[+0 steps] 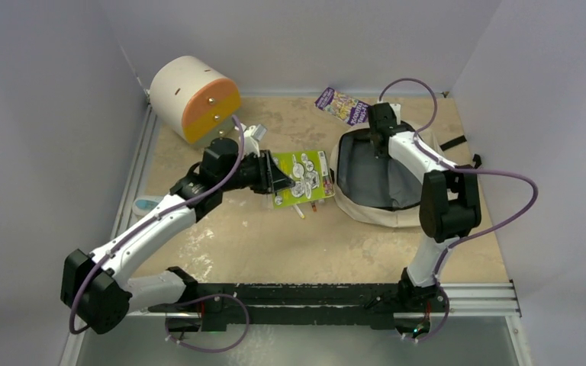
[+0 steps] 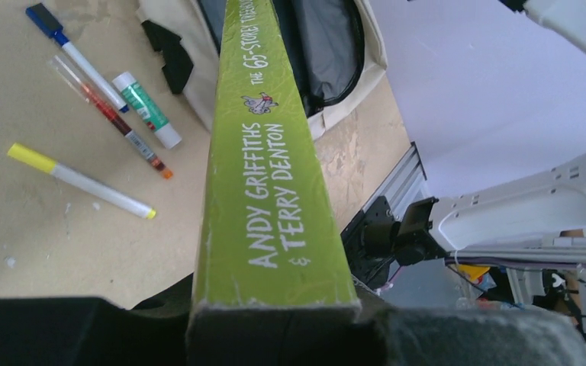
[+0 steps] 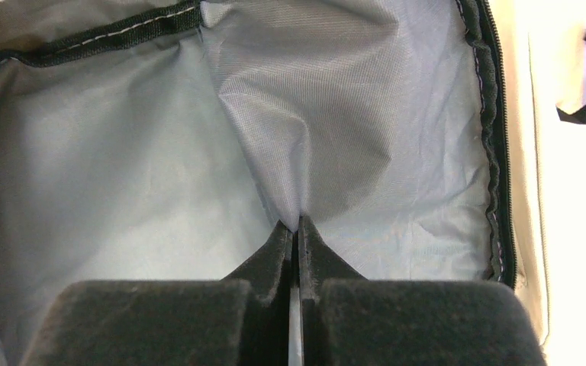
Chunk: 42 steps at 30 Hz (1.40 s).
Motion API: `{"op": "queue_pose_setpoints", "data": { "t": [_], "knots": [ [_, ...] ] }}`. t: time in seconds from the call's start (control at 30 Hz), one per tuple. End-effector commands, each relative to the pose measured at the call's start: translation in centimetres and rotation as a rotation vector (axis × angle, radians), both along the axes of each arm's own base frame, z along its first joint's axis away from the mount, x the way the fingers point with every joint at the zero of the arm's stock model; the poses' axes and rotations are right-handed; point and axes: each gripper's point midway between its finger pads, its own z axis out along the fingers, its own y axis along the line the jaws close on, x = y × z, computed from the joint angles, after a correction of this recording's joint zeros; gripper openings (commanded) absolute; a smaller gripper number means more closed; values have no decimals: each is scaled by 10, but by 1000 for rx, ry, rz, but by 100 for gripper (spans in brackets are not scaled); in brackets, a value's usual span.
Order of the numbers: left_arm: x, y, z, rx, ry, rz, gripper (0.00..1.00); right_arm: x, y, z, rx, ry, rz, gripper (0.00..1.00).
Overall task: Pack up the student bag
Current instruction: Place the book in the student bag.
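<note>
The bag [image 1: 366,213] lay open on the right half of the bench [image 1: 275,244], its grey lining facing up. The right jaws were down inside it, near the far rim. In the right wrist view they were pressed together, and a fold of the lining [image 3: 305,152] ran into their tips, pinched there. A black zip edged the opening on the right.

The left jaws were clamped on a green book [image 1: 301,177] by one end, holding it just left of the bag with the cover facing up. In the left wrist view its spine [image 2: 275,152] ran away from the camera towards the bag's open mouth [image 2: 336,53].

Beside the book, on the bench, lay a blue-capped marker [image 2: 76,55], a red pen [image 2: 111,118], a glue stick [image 2: 146,109] and a yellow-capped marker [image 2: 80,179].

A purple booklet [image 1: 341,104] lay near the bag's far rim. A cream drum with an orange front [image 1: 194,97] stood in the far left corner.
</note>
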Motion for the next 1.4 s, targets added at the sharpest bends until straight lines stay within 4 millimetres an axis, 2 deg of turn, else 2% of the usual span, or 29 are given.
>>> {"op": "queue_pose_setpoints", "data": {
  "t": [0.0,0.13,0.23,0.5,0.67,0.87,1.1,1.27,1.37],
  "knots": [
    [30,-25,86,-207,-183,5,0,21,27,53,148,-144,47,0],
    [46,-44,95,-239,-182,-33,0,20,30,58,166,-148,59,0],
    [59,-58,91,-250,-158,-59,0,20,32,59,177,-152,67,0],
    [88,-91,71,-236,-114,-92,0,20,38,73,211,-183,83,0],
    [99,-108,49,-216,-82,-105,0,21,41,86,235,-212,92,0],
    [114,-125,29,-200,-54,-113,0,17,44,90,256,-221,103,0],
    [123,-157,15,-198,-36,-152,0,13,44,96,260,-229,116,0],
    [128,-173,-9,-197,17,-156,0,11,46,104,274,-251,126,0],
    [129,-182,-15,-209,29,-165,0,11,50,107,296,-259,140,0]
  ]
}}
